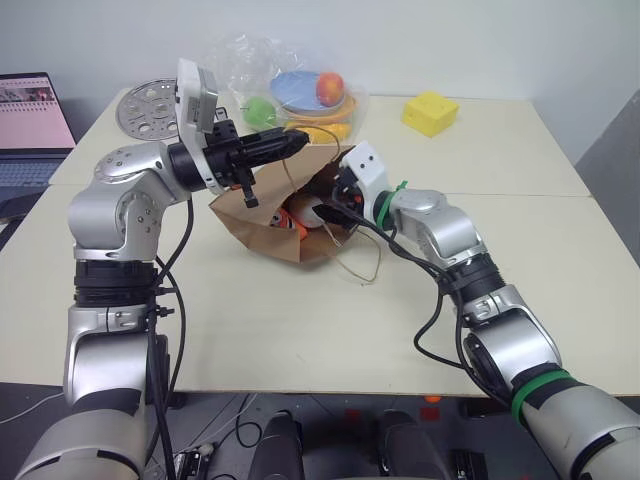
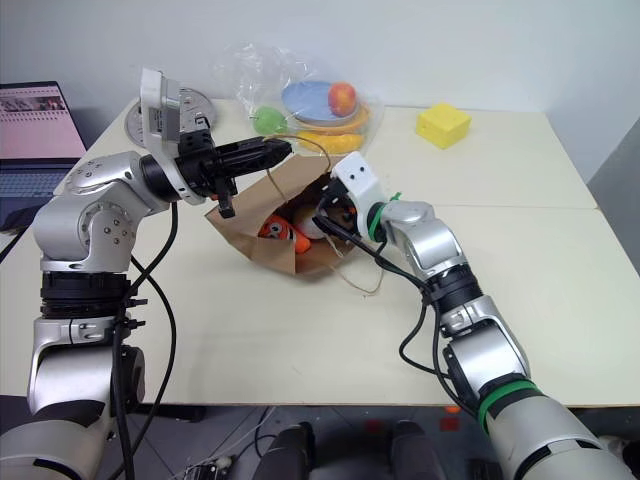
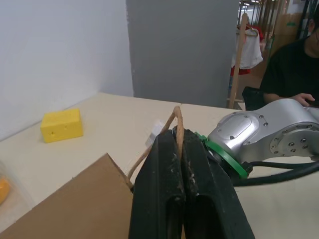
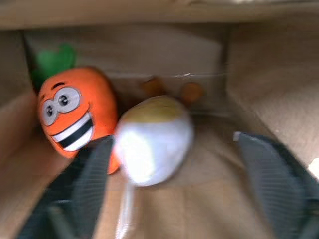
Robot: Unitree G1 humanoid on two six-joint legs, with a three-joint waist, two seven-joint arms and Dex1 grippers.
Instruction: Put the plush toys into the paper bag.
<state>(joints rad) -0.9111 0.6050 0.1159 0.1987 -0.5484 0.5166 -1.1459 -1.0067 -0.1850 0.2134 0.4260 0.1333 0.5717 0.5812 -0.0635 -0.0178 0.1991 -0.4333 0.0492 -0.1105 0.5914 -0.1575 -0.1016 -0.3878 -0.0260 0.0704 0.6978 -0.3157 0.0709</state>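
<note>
Left gripper (image 1: 292, 143) is pinching the paper bag (image 1: 240, 222) handle mid-table; right gripper (image 4: 172, 186) is gaping inside, carrot (image 4: 75, 117) and white toy (image 4: 154, 144) both lying in. Next, I'd say: withdrawing cleanly.

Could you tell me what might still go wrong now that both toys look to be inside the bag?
1. The brown kraft paper bag lies on its side, its mouth held up only by the left gripper, shut on the thin tan cord handle. If that lets go, the mouth may sag.
2. The open right gripper sits inside the mouth, one finger close to the white-and-pale-yellow rounded plush beside the orange carrot plush; withdrawing could drag a toy out.
</note>
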